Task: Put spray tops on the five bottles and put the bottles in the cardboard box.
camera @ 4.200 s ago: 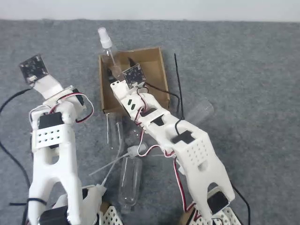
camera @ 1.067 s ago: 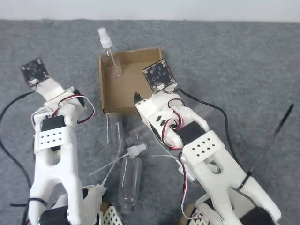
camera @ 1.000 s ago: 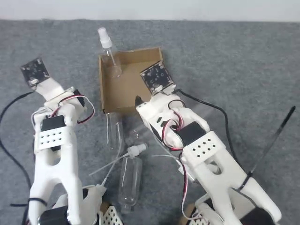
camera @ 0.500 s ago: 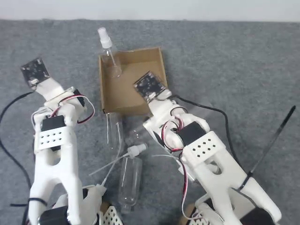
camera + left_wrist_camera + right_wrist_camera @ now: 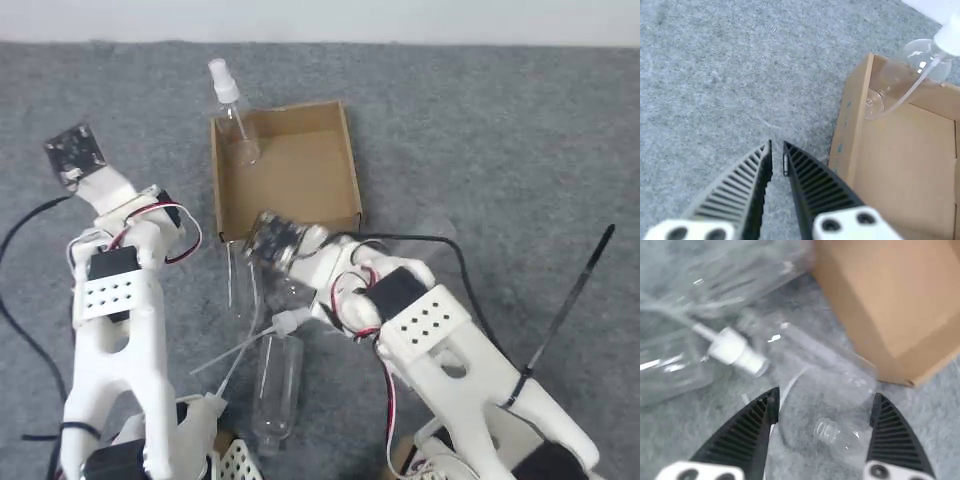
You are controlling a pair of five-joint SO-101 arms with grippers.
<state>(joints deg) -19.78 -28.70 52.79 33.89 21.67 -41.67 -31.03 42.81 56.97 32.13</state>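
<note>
right hand (image 5: 825,399) part open, over a clear bottle (image 5: 837,382) lying just beside the box (image 5: 880,300). left hand (image 5: 778,150) nearly closed – empty, above the desk (image 5: 715,75).

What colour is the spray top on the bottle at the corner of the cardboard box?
The spray top is white; the high view shows it best.

no legible text, faint blue marks (image 5: 847,105) on cardboard box (image 5: 856,90) wall, unreadable

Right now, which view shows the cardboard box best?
The high view: the whole cardboard box, all four walls and its floor. The left wrist view catches several walls and most of the floor; the right wrist view, an outer corner.
</note>
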